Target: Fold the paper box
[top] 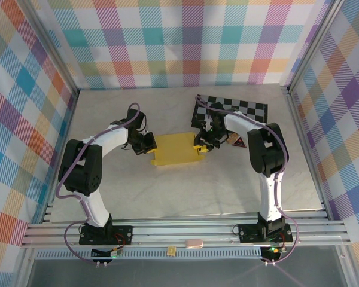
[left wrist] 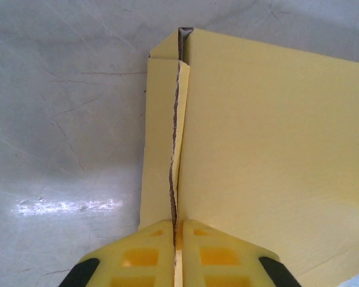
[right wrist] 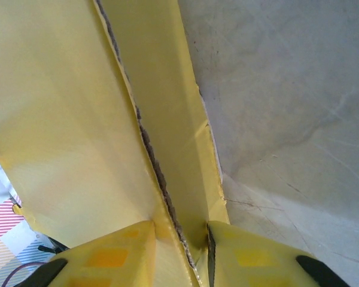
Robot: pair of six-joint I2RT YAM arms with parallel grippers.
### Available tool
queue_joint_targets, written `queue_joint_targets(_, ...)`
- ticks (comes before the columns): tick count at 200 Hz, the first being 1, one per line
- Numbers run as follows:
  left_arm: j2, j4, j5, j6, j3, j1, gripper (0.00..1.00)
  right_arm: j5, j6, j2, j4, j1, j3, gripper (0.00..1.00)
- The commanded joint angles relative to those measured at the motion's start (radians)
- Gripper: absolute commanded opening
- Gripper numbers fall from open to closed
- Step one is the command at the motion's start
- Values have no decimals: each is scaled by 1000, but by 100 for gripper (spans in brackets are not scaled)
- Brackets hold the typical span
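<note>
The mustard-yellow paper box point(top: 176, 149) lies partly folded in the middle of the table, between the two arms. My left gripper point(top: 148, 145) is at its left end. In the left wrist view that gripper point(left wrist: 178, 230) is shut on the box's point(left wrist: 269, 149) upright folded side wall, pinching the two layers flat. My right gripper point(top: 202, 143) is at the box's right end. Seen from the right wrist, the gripper point(right wrist: 180, 239) has its jaws still partly open around the box's point(right wrist: 66, 107) right wall, one finger against the big panel and one against the narrow flap.
The black-and-white checkered board point(top: 239, 109) lies just behind the right arm. A small red and white triangular item point(top: 236, 142) sits beside the right wrist. Plaid walls with metal posts point(top: 66, 78) enclose the pale table point(top: 167, 191).
</note>
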Motion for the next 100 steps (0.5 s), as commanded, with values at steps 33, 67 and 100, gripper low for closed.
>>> queue_joint_targets(33,54,50,39,-25,-67,-17,5,-13,5,32,3,40,-9,21)
queue_joint_targets(67,63,55,55,-27,-70,-27,13,-15,4,39,4,40,-9,20)
queue_joint_targets(100,51,53,52,-24,-83,-30,16,6,-7,35,-6,41,-7,20)
